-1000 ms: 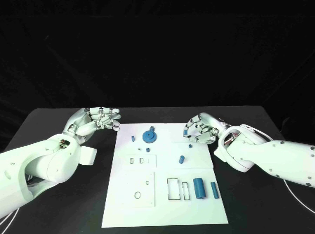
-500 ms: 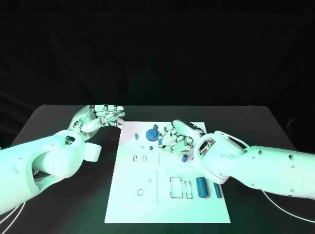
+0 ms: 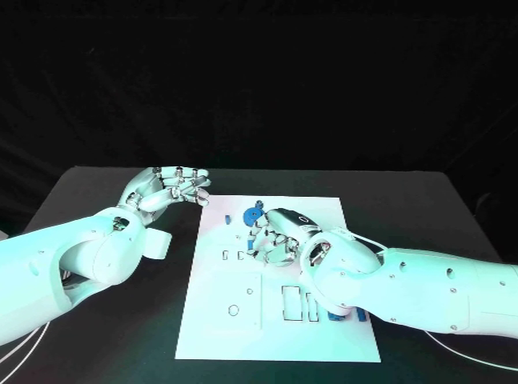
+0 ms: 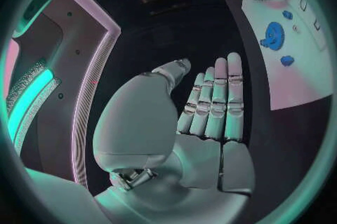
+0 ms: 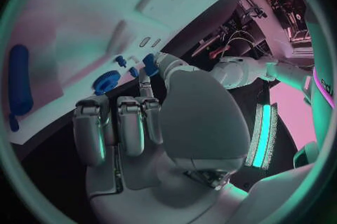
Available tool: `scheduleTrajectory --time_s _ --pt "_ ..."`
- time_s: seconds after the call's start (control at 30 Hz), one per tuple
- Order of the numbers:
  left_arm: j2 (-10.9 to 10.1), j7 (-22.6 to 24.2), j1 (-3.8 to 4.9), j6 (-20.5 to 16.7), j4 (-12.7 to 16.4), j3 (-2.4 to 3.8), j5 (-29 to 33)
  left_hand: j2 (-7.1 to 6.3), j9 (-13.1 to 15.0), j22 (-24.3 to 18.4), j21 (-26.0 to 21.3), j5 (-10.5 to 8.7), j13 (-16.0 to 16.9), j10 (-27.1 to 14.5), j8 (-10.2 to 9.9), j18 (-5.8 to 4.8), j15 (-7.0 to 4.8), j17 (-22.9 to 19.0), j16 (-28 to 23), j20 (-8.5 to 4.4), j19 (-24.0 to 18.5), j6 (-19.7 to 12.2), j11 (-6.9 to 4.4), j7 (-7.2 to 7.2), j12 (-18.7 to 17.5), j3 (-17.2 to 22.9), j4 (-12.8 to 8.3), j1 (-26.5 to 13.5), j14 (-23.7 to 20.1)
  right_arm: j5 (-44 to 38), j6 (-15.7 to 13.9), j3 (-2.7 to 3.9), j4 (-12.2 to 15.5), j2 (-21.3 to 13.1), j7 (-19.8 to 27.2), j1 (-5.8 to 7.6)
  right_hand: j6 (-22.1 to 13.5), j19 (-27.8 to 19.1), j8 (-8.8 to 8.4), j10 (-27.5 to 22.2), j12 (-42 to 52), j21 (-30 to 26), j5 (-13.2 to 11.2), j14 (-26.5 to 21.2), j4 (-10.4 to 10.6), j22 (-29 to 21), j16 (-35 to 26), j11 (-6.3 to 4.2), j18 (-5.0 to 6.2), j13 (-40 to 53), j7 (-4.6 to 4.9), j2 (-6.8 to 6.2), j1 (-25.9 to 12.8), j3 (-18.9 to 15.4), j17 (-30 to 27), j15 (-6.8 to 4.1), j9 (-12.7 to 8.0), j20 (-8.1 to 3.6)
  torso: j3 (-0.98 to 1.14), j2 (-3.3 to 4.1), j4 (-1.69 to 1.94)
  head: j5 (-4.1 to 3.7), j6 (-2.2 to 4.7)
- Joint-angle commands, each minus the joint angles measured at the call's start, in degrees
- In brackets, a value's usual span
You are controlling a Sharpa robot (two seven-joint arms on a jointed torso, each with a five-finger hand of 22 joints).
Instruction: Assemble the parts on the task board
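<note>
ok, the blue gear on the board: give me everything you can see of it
The blue gear is a small toothed disc with a hub in its middle, plastic by the look, sitting flat near the far end of the white task board. A small blue piece adjoins its edge in the left wrist view. The right hand hovers just on the near side of it, fingers curled; whether they touch it cannot be told. The left hand is off the board, well clear of it.

Right hand point(image 3: 279, 237) and its arm point(image 3: 443, 284) sprawl across the task board point(image 3: 230, 328), blocking its centre and lower right. Left hand point(image 3: 170, 188) sits upper left, apparently just off the board's edge. Lower-left board is open for passing.
</note>
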Motion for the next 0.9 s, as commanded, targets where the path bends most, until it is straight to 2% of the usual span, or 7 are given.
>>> scheduleTrajectory --time_s 0.03,0.2,0.47,0.9 --pt "0.1 0.2 0.06 1.1 0.1 0.04 -0.1 -0.16 -0.1 0.1 0.3 -0.18 0.0 0.3 0.0 0.06 -0.16 0.1 0.3 -0.02 -0.5 0.4 -0.01 -0.18 0.1 0.3 0.1 -0.3 -0.4 -3.8 1.5 -0.06 -0.6 0.9 -2.5 -0.52 1.0 6.0 0.40 4.7 0.1 0.3 0.2 6.0 0.1 15.1 0.3 -0.40 -0.82 13.7 -1.11 0.52 -0.1 0.1 15.1 -0.51 1.1 -0.33 0.05 0.06 0.07 0.08 -0.14" --pt "0.1 0.2 0.06 1.2 0.1 0.04 -0.1 -0.16 -0.1 0.1 0.3 -0.18 0.0 0.3 0.0 0.06 -0.16 0.1 0.3 -0.02 -0.5 0.4 -0.01 -0.18 0.1 0.3 0.1 -0.3 -0.4 -4.7 2.0 -0.11 -1.2 1.8 -3.0 -1.15 1.0 6.0 0.40 4.7 0.1 0.3 0.2 6.0 0.1 15.1 0.3 -0.40 -0.82 13.7 -1.11 0.52 -0.1 0.1 15.1 -0.51 1.1 -0.33 0.11 0.12 0.03 0.28 -0.43" --pt "0.1 0.1 0.06 1.2 0.1 0.04 -0.1 -0.16 -0.1 0.1 0.3 -0.18 0.0 0.3 0.0 0.06 -0.16 0.1 0.3 -0.02 -0.5 0.4 -0.01 -0.18 0.1 0.3 0.1 -0.3 -0.4 -6.0 2.9 -0.18 -2.0 2.7 -3.5 -1.81 0.8 6.0 0.45 4.6 0.1 0.3 0.2 6.0 0.1 15.1 0.3 -0.39 -0.82 13.7 -1.06 0.33 -0.3 0.0 15.1 -0.49 1.1 -0.33 0.05 0.04 -0.01 0.44 -0.83" --pt "0.0 0.0 0.06 1.4 0.0 0.04 -0.1 -0.18 -0.1 0.2 0.6 -0.19 0.0 0.3 0.0 0.06 -0.16 0.2 0.3 -0.01 -0.6 0.4 -0.02 -0.19 0.1 0.4 0.1 -0.4 -0.5 -8.2 3.6 -0.29 -2.7 3.3 -4.7 -2.08 0.3 6.0 0.50 4.4 -0.2 0.3 0.0 6.0 0.3 15.1 0.3 -0.30 -0.82 13.4 -0.93 -0.29 -0.9 -0.3 15.1 -0.39 1.1 -0.29 0.05 0.02 -0.04 0.11 -0.81"
